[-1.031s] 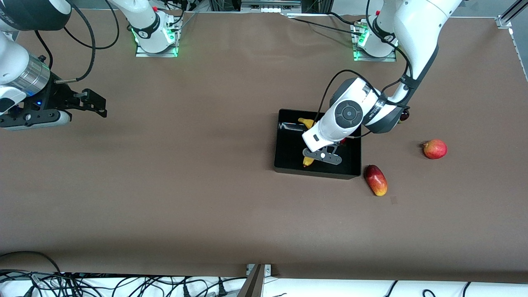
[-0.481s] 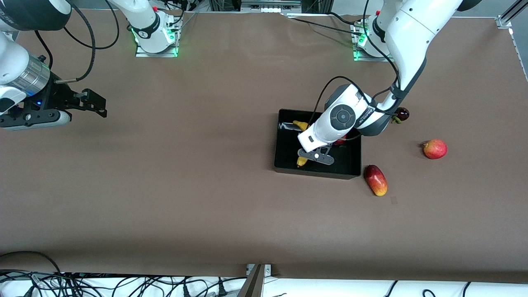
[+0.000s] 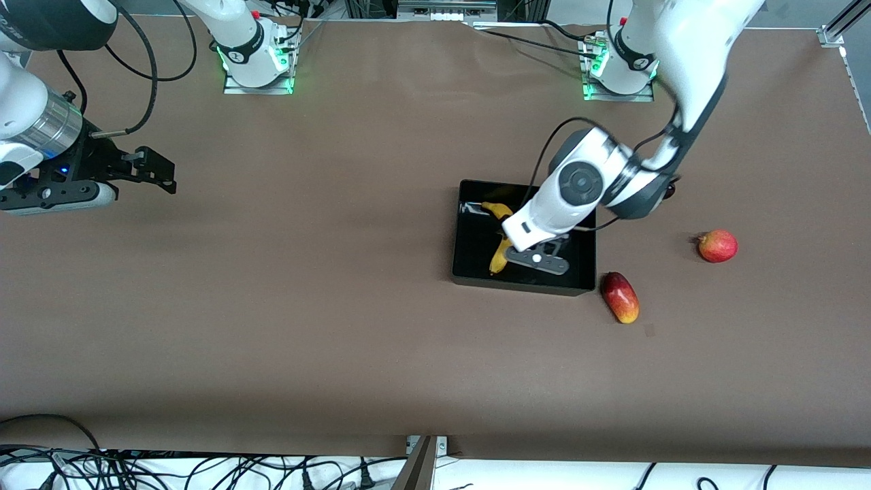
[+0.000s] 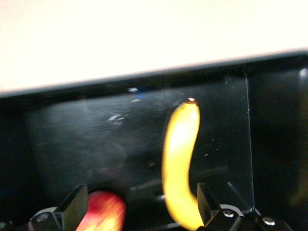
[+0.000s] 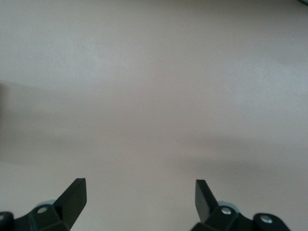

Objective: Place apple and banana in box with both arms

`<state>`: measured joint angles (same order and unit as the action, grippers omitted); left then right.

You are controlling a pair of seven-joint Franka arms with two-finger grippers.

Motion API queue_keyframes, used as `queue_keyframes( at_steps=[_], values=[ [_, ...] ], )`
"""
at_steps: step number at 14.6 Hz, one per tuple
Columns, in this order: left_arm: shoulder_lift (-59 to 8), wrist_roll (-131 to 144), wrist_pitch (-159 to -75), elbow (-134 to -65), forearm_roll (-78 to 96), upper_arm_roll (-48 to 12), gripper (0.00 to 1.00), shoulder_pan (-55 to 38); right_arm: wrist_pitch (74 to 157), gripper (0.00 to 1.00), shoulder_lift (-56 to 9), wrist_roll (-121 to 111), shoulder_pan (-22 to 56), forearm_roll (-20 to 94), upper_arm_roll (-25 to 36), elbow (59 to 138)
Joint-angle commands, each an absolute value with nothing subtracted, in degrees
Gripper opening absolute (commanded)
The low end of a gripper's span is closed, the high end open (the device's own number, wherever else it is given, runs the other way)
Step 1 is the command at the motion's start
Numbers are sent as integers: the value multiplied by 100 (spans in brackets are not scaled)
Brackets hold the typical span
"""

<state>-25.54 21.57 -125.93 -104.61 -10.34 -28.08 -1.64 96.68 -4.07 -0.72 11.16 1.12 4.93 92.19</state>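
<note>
The black box (image 3: 580, 264) sits in the middle of the table toward the left arm's end. The yellow banana (image 3: 500, 246) lies in it. In the left wrist view the banana (image 4: 179, 159) lies on the box floor (image 4: 86, 139) beside the red and yellow apple (image 4: 103, 211). In the front view the apple is hidden under the left arm. My left gripper (image 3: 537, 258) hangs over the box, open and empty (image 4: 139, 207), with the apple by one finger and the banana by the other. My right gripper (image 3: 162, 175) waits open (image 5: 139, 199) over bare table at the right arm's end.
An oblong red and yellow fruit (image 3: 620, 297) lies just outside the box corner nearest the front camera. A round red fruit with a nub (image 3: 717, 246) lies farther toward the left arm's end. The left forearm crosses above the box.
The left gripper shifted across the box toward the right arm's end and back, and more of the banana now shows. The right arm has not moved.
</note>
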Motion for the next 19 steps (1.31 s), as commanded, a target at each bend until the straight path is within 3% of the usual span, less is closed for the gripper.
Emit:
queue_keyframes(
  at_steps=[1, 7, 11, 15, 19],
  values=[
    [-1339, 1883, -11911, -10644, -1082, -2804, 100, 139, 9650, 100, -369, -70, 1046, 18, 431, 9193],
    [-124, 714, -10804, -10556, -335, -1523, 100, 238, 9659, 100, -369, -70, 1046, 18, 431, 9193],
    [-123, 126, -9319, -9363, -369, -985, 100, 150, 9659, 100, -369, -70, 1046, 26, 431, 9193],
    [-71, -799, -9176, -9018, -54, -133, 100, -70, 9659, 100, -369, -70, 1046, 18, 431, 9193],
    [-184, -809, -9132, -8991, -105, -44, 100, -62, 9659, 100, -369, -70, 1046, 18, 431, 9193]
  ],
)
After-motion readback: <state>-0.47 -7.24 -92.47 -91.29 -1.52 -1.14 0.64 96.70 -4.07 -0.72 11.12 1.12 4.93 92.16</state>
